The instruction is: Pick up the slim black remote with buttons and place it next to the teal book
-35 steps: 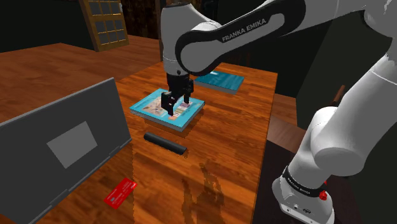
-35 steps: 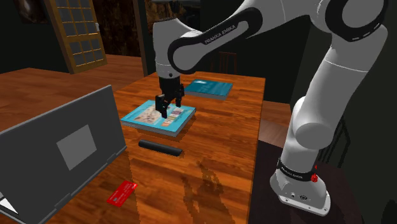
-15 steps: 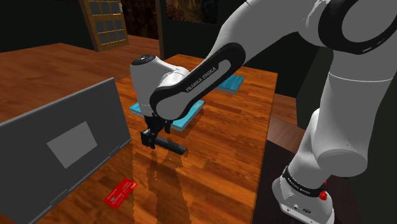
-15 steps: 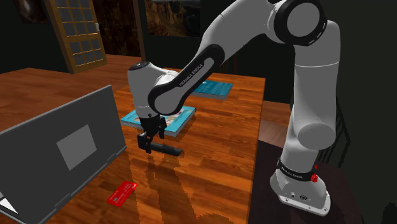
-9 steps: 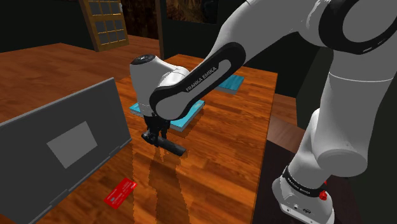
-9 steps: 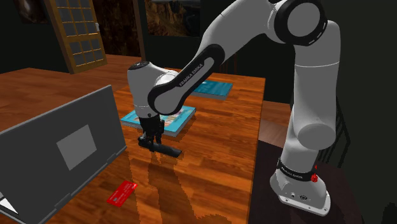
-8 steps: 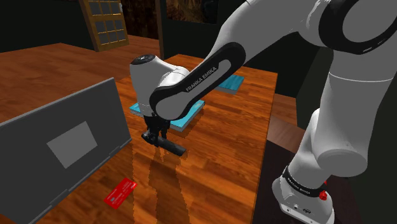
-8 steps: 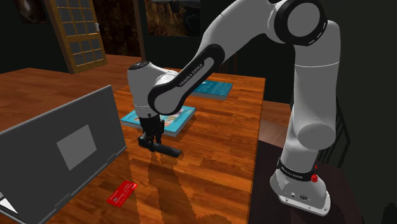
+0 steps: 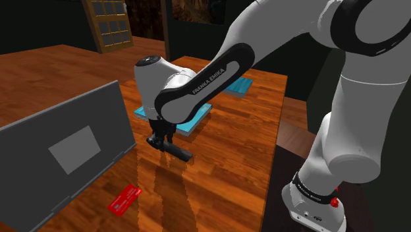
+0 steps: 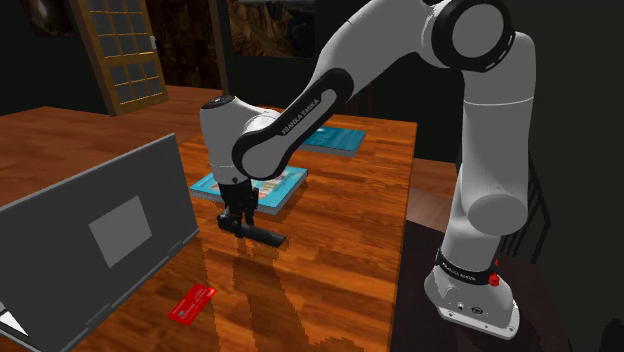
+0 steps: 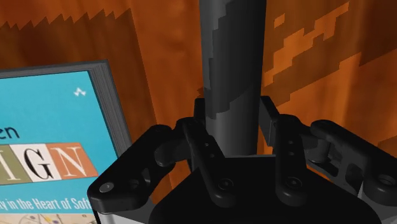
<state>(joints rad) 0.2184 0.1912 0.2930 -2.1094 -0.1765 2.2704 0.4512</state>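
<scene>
At the table [image 9: 230,165] edge nearest the grey laptop [image 9: 66,151], the claw [image 9: 160,140] stands straight down, clenched on the slim black remote [image 9: 179,152]. Its fingers [image 11: 196,137] press the remote's two long sides close to one end, and the rest of the bar runs out away from the claw. I cannot tell whether it rests on the wood or sits just off it.

With the hold that far off-centre, I'd judge the free end may droop or swing. A slow, straight lift with the wrist kept level looks safest.

Just beside the claw lies a bright blue book [image 9: 196,120] with a picture cover. The teal book [image 9: 242,84] lies beyond that, well apart from the claw. The carry should rise high enough to clear the blue cover, then come down on bare wood beside the teal book, not on it. A red card [image 9: 124,200] lies on the claw's other side, out of the way.
</scene>
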